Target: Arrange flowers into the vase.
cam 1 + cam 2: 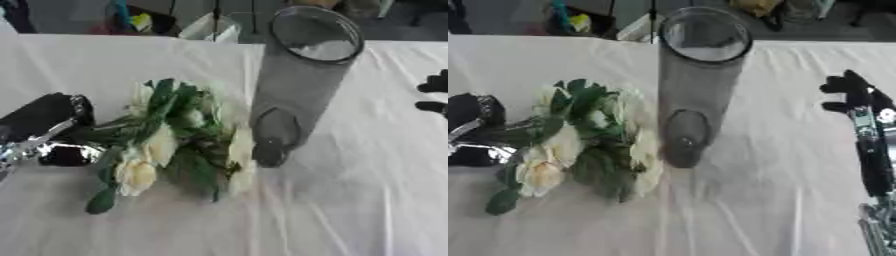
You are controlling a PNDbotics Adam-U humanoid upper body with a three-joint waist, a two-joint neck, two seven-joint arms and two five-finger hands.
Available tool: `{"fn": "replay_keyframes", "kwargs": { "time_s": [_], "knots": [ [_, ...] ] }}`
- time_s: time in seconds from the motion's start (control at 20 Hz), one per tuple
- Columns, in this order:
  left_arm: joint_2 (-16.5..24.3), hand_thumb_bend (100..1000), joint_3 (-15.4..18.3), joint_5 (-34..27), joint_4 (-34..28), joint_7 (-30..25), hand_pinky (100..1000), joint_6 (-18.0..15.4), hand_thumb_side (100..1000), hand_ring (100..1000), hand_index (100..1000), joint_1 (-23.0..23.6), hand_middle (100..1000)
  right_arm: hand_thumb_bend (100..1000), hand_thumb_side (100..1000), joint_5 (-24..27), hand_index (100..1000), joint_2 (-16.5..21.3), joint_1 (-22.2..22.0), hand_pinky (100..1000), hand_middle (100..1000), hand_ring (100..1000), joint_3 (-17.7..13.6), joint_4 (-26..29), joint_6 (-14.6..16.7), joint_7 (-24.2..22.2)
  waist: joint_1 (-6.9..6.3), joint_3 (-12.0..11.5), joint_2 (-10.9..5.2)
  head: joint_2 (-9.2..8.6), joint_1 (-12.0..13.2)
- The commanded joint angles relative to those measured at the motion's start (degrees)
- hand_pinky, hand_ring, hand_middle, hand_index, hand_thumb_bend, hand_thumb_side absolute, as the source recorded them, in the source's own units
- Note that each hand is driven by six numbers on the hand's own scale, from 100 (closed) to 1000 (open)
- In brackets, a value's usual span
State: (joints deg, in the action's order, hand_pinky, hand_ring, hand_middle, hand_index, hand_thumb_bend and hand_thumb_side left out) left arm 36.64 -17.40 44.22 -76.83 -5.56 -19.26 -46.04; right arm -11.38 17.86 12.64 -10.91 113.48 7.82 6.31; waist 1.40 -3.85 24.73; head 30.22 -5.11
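2 robot hands share a table under a white cloth [367, 200], w/ a tall clear glass vase [302, 80] standing upright near the centre, its open mouth toward the far side. Left hand [48, 135] comes in from the left edge and has the stem end of a bunch of cream flowers [166, 145] w/ dark green leaves; fingers look curled around the stems, though the exact wrap is hard to make out. Blooms fan out to the right and near side, lying low over the cloth, just left of the vase base, probably touching it or nearly so. Holding by the stems likely leaves the heads free and the cut ends pointing left, away from the vase. Right hand [852, 95] sits at the right, well apart from the vase, dark fingers pointing left; can't tell how far open they are. It holds nothing, prob. waiting to steady the vase. No flowers inside the vase yet.
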Motion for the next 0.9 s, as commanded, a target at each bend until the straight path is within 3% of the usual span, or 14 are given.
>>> {"fn": "replay_keyframes", "kwargs": {
  "time_s": [0.05, 0.45, 0.9],
  "knots": [
    [3.3, 100, 2.1, -1.9, -3.1, 1.0, 100, 1.1, 535, 100, 100, -0.2, 100, 100, 1000, 0.3, 789, 0.6, 0.3, 714, 676, 1000, -0.6, 1.1, 0.2, 0.0, 0.08, -0.1, -0.70, -0.04, -0.4],
    [7.1, 100, 4.6, -5.9, -10.5, 0.9, 100, 4.6, 504, 100, 100, 2.2, 100, 100, 1000, 0.4, 789, 0.7, 0.2, 714, 677, 1000, -0.8, 1.1, 0.3, 0.4, 0.13, -0.4, -0.93, 0.23, -1.1],
    [7.8, 100, 8.2, -11.4, -17.9, 3.0, 100, 9.6, 500, 100, 100, 3.5, 100, 100, 1000, 0.4, 789, 0.7, 0.1, 715, 677, 1000, -1.0, 1.1, 0.2, 0.5, 0.02, -1.4, -1.41, -1.49, -1.3]
  ]
}}
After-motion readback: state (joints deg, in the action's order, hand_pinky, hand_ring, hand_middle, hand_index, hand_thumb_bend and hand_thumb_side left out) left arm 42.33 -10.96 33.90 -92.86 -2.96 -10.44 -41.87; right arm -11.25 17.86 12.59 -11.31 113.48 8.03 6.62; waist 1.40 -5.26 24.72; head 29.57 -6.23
